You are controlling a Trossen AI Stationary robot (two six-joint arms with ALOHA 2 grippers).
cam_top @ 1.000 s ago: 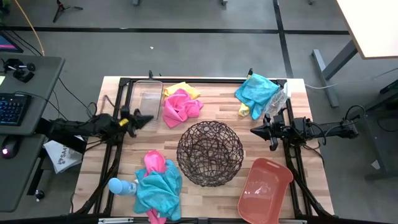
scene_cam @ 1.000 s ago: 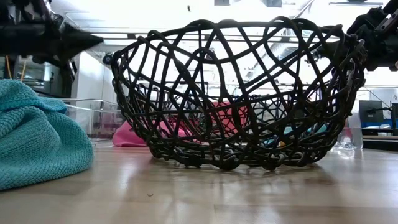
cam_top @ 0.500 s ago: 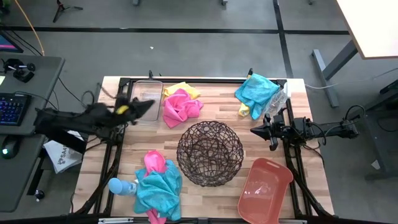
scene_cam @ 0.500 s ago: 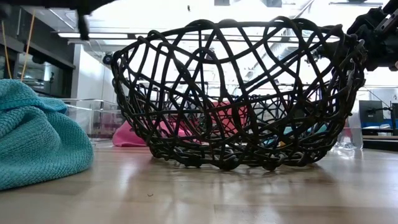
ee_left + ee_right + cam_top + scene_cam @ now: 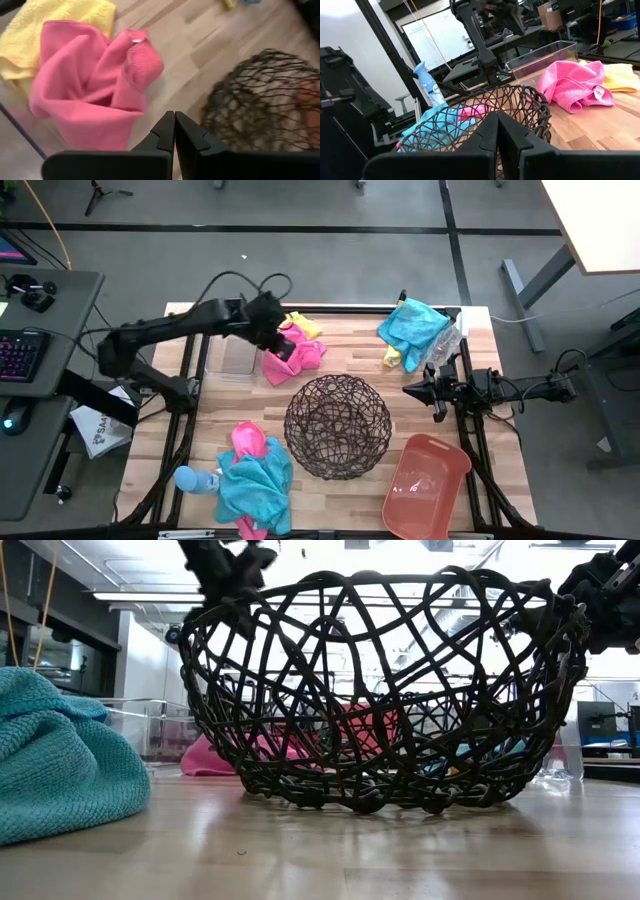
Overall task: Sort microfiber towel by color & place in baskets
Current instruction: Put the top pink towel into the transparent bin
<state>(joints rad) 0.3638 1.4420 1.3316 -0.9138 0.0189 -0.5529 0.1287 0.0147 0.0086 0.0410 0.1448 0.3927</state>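
While my left pincer [image 5: 283, 346] hovers closed over the pink towel [image 5: 298, 352], nothing is held.
Beside the clear bin [image 5: 237, 343] lies that towel; my right pincer [image 5: 410, 390], closed, waits at the counter [image 5: 440, 438] edge.

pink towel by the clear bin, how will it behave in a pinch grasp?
The pink towel lies crumpled in soft folds, so it will likely drape and sag. It looks light. It overlaps the yellow towel, so lifting may drag that along. The left gripper hovers shut above it.
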